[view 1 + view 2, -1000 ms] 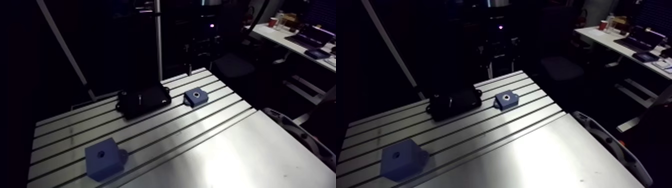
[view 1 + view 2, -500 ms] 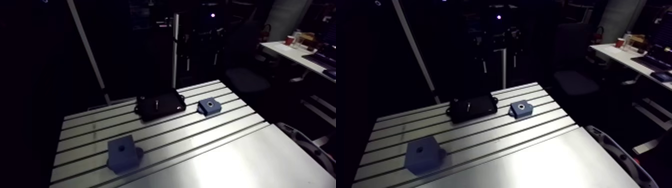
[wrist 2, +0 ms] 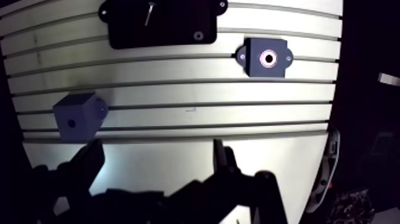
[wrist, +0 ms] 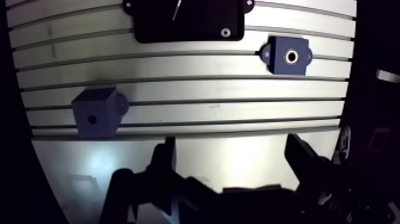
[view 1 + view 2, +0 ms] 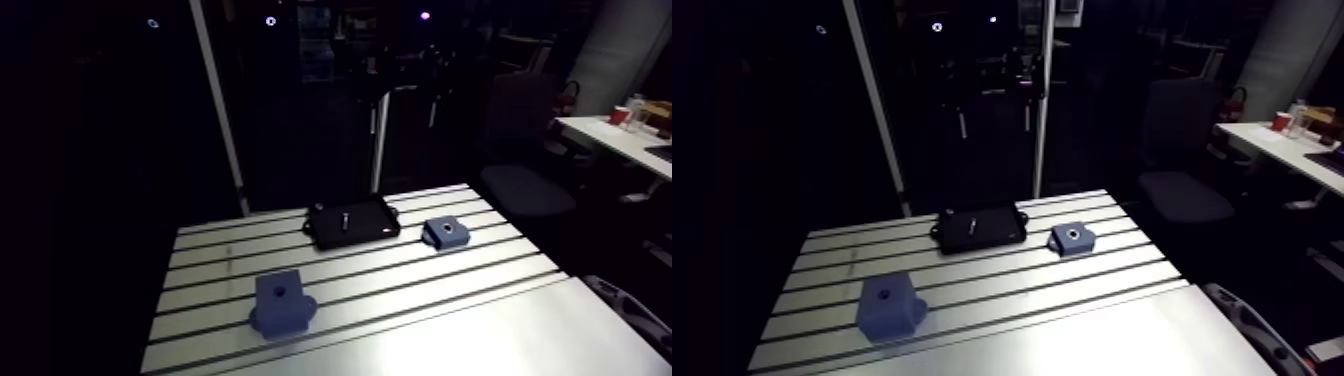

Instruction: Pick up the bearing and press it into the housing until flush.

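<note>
A black tray [image 4: 189, 21] lies at the table's far side, ahead of the gripper. In it are a small ring-shaped part [image 4: 225, 32], which may be the bearing, and a thin metal pin [image 4: 178, 9]. Beside the tray sits the flat blue housing [image 4: 290, 56] with a round bore in its top; the arm view shows it too [image 5: 447, 232]. My gripper [image 4: 232, 161] hovers high over the table's near part, open, with nothing between its fingers. It is far from the tray and the housing.
A blue cube block [image 4: 95, 112] with a small hole in its face stands nearer the gripper, off to one side, and appears in the arm view [image 5: 282, 303]. The slotted aluminium table [image 5: 450, 320] ends in dark drop-offs on all sides but the near one.
The arm view has swung and pulled back, so the whole picture has shifted. The tray, housing and cube keep their places on the table.
</note>
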Available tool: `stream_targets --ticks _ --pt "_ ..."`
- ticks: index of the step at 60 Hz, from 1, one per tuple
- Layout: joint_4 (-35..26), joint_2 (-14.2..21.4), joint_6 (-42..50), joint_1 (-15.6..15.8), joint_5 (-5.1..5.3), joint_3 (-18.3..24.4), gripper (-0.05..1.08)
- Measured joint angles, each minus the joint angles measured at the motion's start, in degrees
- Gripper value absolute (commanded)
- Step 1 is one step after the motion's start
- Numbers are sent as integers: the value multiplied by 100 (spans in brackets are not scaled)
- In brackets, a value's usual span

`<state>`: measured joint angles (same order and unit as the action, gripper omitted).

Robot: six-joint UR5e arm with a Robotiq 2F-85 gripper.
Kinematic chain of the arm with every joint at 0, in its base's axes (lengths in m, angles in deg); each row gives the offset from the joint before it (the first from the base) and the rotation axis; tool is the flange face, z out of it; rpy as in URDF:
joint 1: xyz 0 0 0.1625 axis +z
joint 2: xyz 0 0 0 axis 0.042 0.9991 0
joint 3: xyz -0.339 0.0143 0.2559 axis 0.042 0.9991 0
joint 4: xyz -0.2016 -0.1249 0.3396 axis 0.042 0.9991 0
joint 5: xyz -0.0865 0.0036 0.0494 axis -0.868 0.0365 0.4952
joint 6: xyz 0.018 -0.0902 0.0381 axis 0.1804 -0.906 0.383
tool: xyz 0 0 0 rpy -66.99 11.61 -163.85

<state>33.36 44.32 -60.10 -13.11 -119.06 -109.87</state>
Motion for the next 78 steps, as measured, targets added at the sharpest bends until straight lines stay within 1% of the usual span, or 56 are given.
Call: stream_targets --ticks 12,21,26,30,38,56,78 --pt "-213 172 193 267 98 157 1" --pt "-356 288 351 451 200 273 1" --pt "-408 342 428 525 252 316 1" --pt "-432 367 465 558 273 333 1" --pt "-451 379 501 582 267 357 1" --pt "-471 370 512 572 192 422 1" --pt "-531 378 513 568 196 572 1"
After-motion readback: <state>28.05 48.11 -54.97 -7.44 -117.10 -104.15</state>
